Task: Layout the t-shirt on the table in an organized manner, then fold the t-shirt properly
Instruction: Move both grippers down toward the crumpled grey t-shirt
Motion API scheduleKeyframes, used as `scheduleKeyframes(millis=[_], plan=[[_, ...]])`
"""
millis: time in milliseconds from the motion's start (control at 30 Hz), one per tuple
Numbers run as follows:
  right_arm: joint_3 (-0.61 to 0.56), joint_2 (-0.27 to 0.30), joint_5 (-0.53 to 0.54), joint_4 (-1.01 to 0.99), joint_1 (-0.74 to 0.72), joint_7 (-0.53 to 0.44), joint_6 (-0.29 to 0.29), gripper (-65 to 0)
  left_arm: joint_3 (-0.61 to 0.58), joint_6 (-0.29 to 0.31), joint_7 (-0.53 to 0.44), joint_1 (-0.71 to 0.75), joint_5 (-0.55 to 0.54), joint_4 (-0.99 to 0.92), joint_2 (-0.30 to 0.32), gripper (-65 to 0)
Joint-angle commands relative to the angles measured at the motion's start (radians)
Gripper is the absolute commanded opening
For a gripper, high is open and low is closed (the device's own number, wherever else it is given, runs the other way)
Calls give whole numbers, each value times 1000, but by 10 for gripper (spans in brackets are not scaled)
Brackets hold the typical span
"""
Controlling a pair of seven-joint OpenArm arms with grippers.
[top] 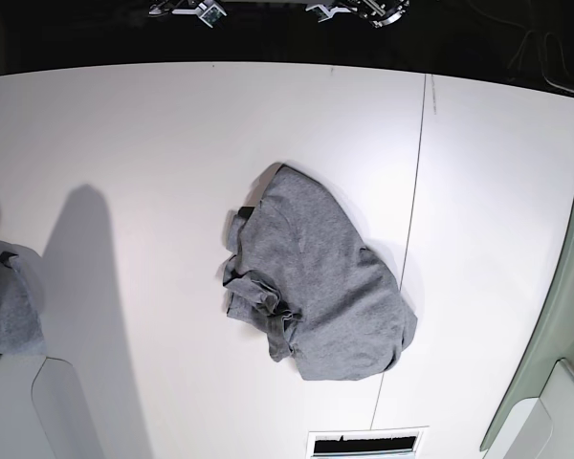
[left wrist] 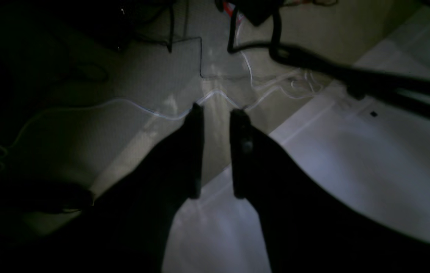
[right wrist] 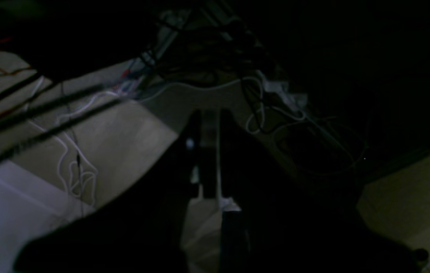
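The t-shirt (top: 320,287) lies crumpled in a heather-grey heap at the middle of the white table (top: 153,163), one sleeve bunched at its left side. No gripper touches it, and both grippers show only in part at the top edge of the base view. In the left wrist view my left gripper (left wrist: 218,112) hangs past the table's edge (left wrist: 351,163) over the floor, its dark fingers (left wrist: 196,151) apart with nothing between them. My right gripper (right wrist: 211,113) also points at the floor beside the table, its fingers (right wrist: 190,144) close together and empty. The shirt is out of both wrist views.
A smaller grey cloth bundle (top: 10,311) sits at the table's left edge. A thin dark seam (top: 416,239) runs across the table just right of the shirt. A slotted vent (top: 364,443) is at the near edge. Cables (left wrist: 249,76) litter the floor.
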State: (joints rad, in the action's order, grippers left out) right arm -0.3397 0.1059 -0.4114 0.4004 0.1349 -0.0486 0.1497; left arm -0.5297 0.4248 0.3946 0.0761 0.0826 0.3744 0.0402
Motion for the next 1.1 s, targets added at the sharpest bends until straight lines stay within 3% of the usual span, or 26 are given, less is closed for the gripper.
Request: scheduleKeyframes(millis=[0,200,467,567,667,733,833,933,1067], plan=[[-1,18,5,31,26,-8,5,-641,0,7,6,27,-21,37,18,-523],[-1,123,98,280,182,-8,57,-642,70,7,23,182,-110,344,119,-512],[-1,279,285,743,388,-7,143,-642,370,9,51,433,-168,851,192,-512],[-1,335,322,918,444,-7,142,-642,488,76,68,518,-207,1040,199,-503],[-1,379,349,1065,472,-7,143,-642,587,133,119,583,-252,1220,200,-407],[-1,397,352,1144,473,-3,143,-642,633,149,161,616,-330,1328,213,-363],[5,397,352,1242,469,-3,142,-642,687,148,201,656,-395,1463,240,-362],[5,391,369,1326,443,-3,138,-642,721,148,198,663,-412,1548,271,-362],[5,381,471,1364,339,-3,138,-642,727,143,149,619,-475,1574,315,-361]])
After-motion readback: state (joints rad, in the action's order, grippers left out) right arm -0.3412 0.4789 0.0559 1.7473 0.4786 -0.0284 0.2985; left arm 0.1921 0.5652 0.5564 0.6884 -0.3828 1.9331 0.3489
